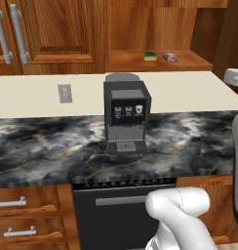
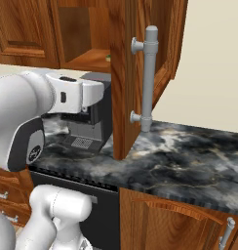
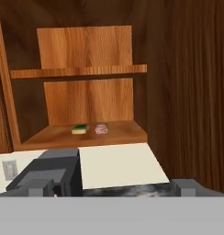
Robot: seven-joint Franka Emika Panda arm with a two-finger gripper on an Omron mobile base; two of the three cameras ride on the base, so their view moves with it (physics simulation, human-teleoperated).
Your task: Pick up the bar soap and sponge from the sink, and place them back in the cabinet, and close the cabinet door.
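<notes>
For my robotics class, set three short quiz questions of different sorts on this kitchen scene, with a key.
1. True or false: the sponge lies on the cabinet's bottom board.
2. The cabinet door stands: A) open B) closed C) taken off.
3. Fill in: on the counter under the cabinet stands a ______ machine.

Key: 1 true; 2 A; 3 coffee. The pink bar soap lies beside the sponge.

Glossy wooden cabinet [image 1: 160, 61]; marbled counter [image 1: 52, 151]
</notes>
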